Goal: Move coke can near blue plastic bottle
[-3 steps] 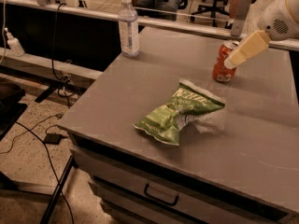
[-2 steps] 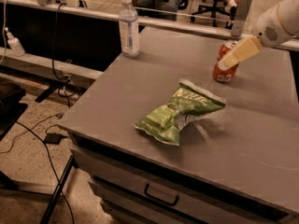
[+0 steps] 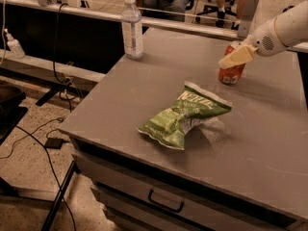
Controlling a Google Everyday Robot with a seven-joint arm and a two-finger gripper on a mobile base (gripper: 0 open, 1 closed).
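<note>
The coke can, red-orange, stands upright on the far right part of the grey table. My gripper, cream-coloured on a white arm, reaches in from the upper right. It sits at the can's top and covers its upper part. The blue plastic bottle, clear with a white cap and pale label, stands upright at the table's far left corner, well to the left of the can.
A crumpled green chip bag lies in the middle of the table between can and front edge. A small white spray bottle stands on a ledge at far left. The table has drawers below. Cables lie on the floor at left.
My gripper has moved a little left and down, further over the can's top. The can, bottle and chip bag have stayed in place.
</note>
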